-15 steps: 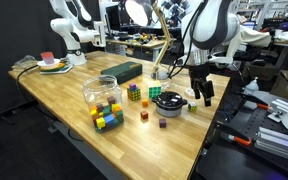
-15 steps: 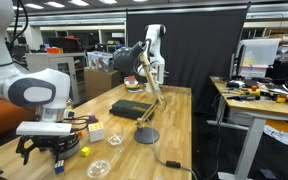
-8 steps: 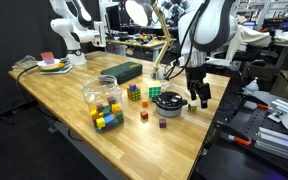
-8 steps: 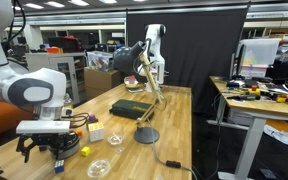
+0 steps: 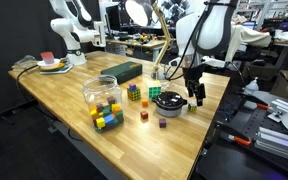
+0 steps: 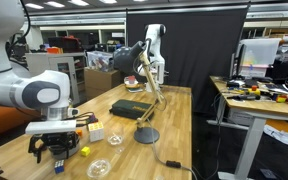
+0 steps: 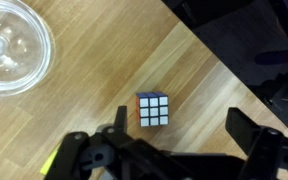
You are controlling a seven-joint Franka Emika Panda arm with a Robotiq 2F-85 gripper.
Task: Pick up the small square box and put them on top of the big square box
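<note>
A small cube with a white gridded top and blue and orange sides [image 7: 152, 110] sits on the wooden table in the wrist view, between the open jaws but nearer the left finger [image 7: 116, 128]. My gripper [image 7: 184, 135] is open and empty above it. In both exterior views the gripper [image 5: 196, 95] [image 6: 59, 150] hangs low over the table near its edge. The white cube [image 6: 96, 131] shows beside it. The dark green flat box [image 5: 121, 71] [image 6: 129, 108] lies farther along the table.
A clear glass dish [image 7: 9, 45] [image 5: 170, 101] lies close to the gripper. A jar of coloured cubes [image 5: 104, 100], two puzzle cubes [image 5: 134, 92], small orange [image 5: 144, 116] and purple [image 5: 163, 124] cubes, a yellow cube [image 6: 84, 152] and a lamp base [image 6: 146, 135] stand on the table. The table edge [image 7: 234, 70] is close.
The gripper has shifted a little sideways along the table toward the glass dish, staying open. The objects have not moved.
</note>
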